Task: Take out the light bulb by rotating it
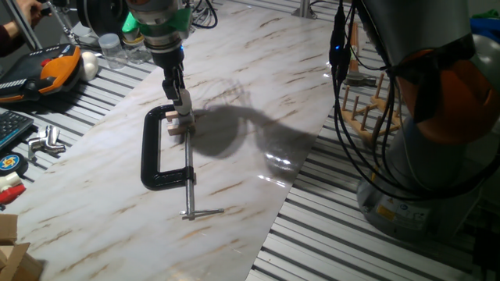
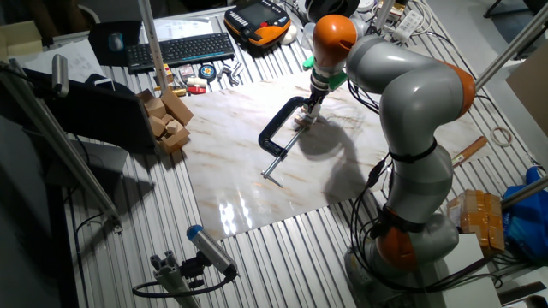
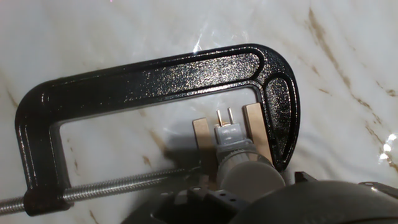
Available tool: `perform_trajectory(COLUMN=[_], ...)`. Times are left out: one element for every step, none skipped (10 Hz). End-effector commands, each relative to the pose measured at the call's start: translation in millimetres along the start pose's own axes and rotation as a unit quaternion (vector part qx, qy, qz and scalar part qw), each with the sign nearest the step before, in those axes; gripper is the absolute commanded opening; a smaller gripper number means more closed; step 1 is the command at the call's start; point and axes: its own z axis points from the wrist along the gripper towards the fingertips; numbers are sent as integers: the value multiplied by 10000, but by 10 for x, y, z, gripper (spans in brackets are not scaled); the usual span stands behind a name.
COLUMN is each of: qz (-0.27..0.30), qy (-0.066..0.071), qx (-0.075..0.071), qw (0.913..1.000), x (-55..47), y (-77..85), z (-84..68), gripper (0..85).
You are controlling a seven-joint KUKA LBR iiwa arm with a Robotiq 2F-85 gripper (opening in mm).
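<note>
I see my gripper [image 2: 306, 115] low over the black C-clamp [image 2: 278, 133] on the marble board [image 2: 248, 180] (fingers too small to judge), keyboard [image 2: 180, 50] far left, wooden blocks [image 2: 167, 120] left.

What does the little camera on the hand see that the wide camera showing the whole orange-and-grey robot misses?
Only the hand view: the light bulb close up, with its silvery base and two pins, and the clamp's threaded screw. Only the other fixed view: the whole arm, a keyboard and stacked wooden blocks. Both: the black C-clamp lying on the marbled board.
</note>
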Motion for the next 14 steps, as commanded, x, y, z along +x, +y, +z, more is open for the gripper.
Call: perform_trajectory(qz=[0, 54, 123, 184, 261, 353, 422, 513, 590, 674, 751, 820, 889, 942], qy=[0, -10, -24, -28, -66, -74, -81, -82, -79, -88, -70, -59, -45, -46], qx=[-1, -4, 2, 12, 21, 40, 43, 42, 48, 26, 10, -27, -57, -82], qw=[10000, 10000, 9999, 9998, 9996, 9993, 9991, 9986, 9982, 9977, 9972, 9966, 9960, 9955], x=[-1, -3, -8, -13, -10, -8, -10, -14, -22, -25, -28, -27, -27, -26], y=[0, -1, -3, -4, -11, -12, -11, -10, -13, -22, -26, -32, -35, -35], z=[-5, -20, -47, -82, -122, -173, -206, -235, -259, -286, -312, -330, -344, -352], gripper=[680, 680, 680, 680, 680, 680, 680, 680, 680, 680, 680, 680, 680, 680])
